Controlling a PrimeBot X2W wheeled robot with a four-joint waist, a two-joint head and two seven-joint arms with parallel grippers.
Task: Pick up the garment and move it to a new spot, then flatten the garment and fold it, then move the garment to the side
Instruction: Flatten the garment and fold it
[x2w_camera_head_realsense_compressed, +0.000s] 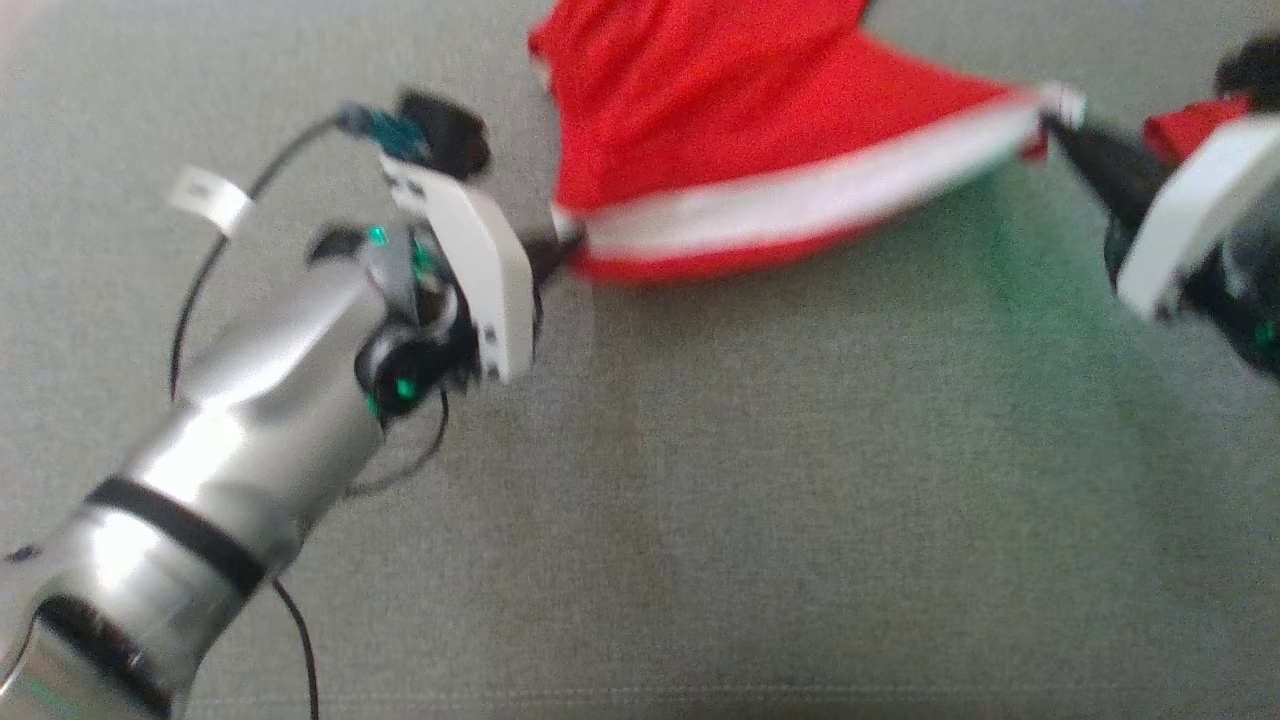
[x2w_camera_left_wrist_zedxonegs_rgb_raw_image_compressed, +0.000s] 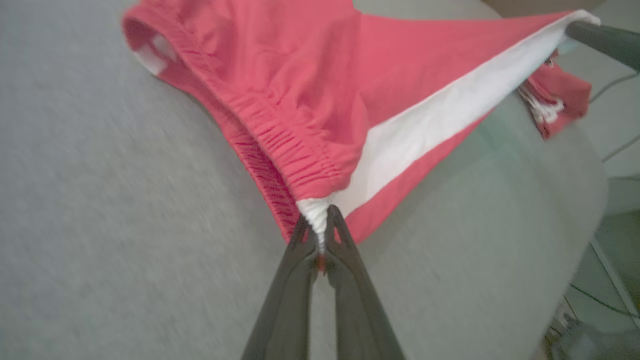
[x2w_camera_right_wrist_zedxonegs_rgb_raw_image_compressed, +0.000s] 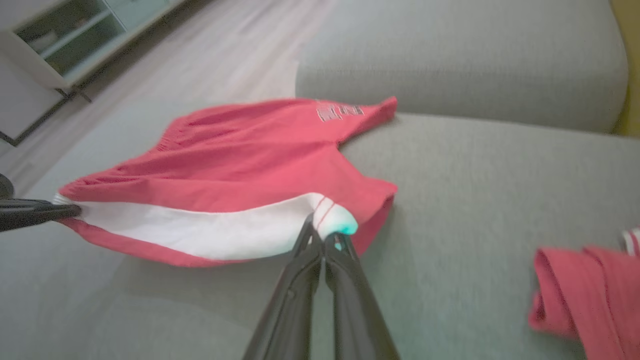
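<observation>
Nearest, the left arm's silver forearm (x2w_camera_head_realsense_compressed: 230, 440) reaches toward the garment's left end, where the left gripper (x2w_camera_left_wrist_zedxonegs_rgb_raw_image_compressed: 320, 235) is pinched tight on the white corner at the elastic waistband. The garment (x2w_camera_head_realsense_compressed: 720, 110), red shorts with a white side stripe (x2w_camera_head_realsense_compressed: 800, 200), is pulled taut along that stripe over the grey sofa seat (x2w_camera_head_realsense_compressed: 750, 480). At the garment's right end the right gripper (x2w_camera_right_wrist_zedxonegs_rgb_raw_image_compressed: 322, 240) is clamped on the stripe's hem corner, and a second red cloth (x2w_camera_right_wrist_zedxonegs_rgb_raw_image_compressed: 585, 290) lies further right, apart from the garment.
</observation>
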